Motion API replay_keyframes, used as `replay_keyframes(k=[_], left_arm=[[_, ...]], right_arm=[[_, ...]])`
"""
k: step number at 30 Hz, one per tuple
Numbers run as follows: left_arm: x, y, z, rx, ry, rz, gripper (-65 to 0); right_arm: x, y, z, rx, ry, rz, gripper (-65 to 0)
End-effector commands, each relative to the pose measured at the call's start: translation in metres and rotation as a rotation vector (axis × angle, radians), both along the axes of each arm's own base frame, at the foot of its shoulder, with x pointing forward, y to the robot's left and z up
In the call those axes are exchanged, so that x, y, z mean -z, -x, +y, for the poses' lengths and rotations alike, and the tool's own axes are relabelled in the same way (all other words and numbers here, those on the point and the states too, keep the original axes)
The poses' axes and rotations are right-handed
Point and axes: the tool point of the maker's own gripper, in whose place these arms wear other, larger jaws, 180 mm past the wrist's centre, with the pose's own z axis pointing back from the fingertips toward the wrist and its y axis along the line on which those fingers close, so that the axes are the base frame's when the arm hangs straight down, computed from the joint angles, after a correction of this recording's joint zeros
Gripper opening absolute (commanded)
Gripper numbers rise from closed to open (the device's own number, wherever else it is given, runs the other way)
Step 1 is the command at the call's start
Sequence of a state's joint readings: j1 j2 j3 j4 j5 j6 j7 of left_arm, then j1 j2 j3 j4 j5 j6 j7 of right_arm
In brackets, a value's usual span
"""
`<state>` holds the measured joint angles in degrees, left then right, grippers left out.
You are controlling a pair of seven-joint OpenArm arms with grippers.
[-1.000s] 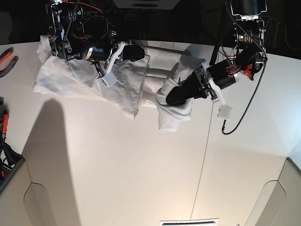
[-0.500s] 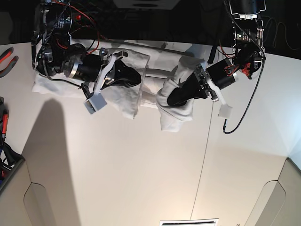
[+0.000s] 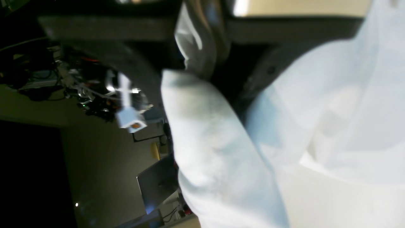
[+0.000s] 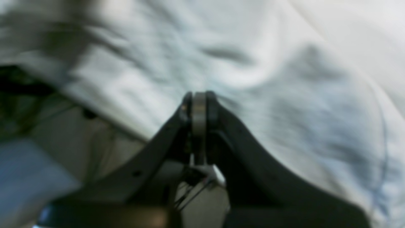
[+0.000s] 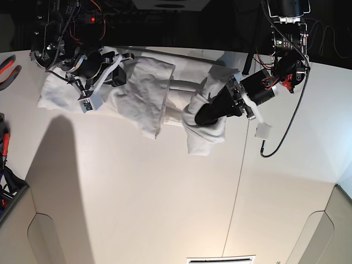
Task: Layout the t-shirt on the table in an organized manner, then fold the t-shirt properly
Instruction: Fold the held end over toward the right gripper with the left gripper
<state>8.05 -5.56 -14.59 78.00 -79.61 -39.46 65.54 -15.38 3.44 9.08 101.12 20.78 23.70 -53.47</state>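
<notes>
The white t-shirt (image 5: 148,93) lies bunched in wrinkled folds along the far edge of the table (image 5: 165,192). My left gripper (image 5: 199,116) sits at its right-hand end, shut on a raised lump of cloth that hangs down from it. In the left wrist view a fold of the t-shirt (image 3: 215,158) runs up between the dark jaws of the left gripper (image 3: 202,47). My right gripper (image 5: 120,78) is over the shirt's left part. In the right wrist view, the right gripper (image 4: 197,104) has its fingertips pressed together just above the t-shirt (image 4: 284,79), with no cloth seen between them.
Red-handled pliers (image 5: 8,69) lie at the table's left edge, with cables (image 5: 5,176) below them. A thin dark seam (image 5: 239,181) runs down the table. Beige cut-outs sit at the near corners (image 5: 49,236). A small white connector (image 5: 263,131) dangles from the left arm.
My right arm, which had reached out over the shirt's middle, has drawn back to the left. The left arm has barely moved and keeps its hold on the cloth.
</notes>
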Motion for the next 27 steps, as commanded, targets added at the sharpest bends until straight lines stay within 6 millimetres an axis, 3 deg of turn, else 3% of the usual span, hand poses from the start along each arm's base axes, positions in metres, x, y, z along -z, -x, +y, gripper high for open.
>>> replay_keyframes(k=[1,7,19,21,23,27], left_arm=[[-0.014,-0.009,0.002,-0.017,0.025,-0.050,-65.0],[-0.014,-0.006,-0.009,0.012,0.030,-0.047,-65.0],[0.003,-0.004,-0.056,0.149,-0.117,-0.080,-65.0],[0.000,-0.006,-0.060,0.157,-0.106,-0.089,-53.3],[-0.004,-0.007,-0.060,0.150,-0.084,-0.092,-45.6],[-0.012,-0.009,-0.061,0.134,-0.041,-0.099,-44.1]], right_arm=[[-0.001,-0.009,-0.007,0.022,0.017,-0.027,-65.0],[0.018,-0.013,-0.009,0.044,0.007,0.024,-65.0],[0.018,-0.014,-0.003,0.041,-0.026,0.038,-65.0],[0.018,-0.014,-0.002,0.039,-0.032,0.043,-65.0],[0.018,-0.014,-0.002,0.039,-0.034,0.044,-65.0],[0.018,-0.013,-0.002,0.039,-0.034,0.044,-65.0]])
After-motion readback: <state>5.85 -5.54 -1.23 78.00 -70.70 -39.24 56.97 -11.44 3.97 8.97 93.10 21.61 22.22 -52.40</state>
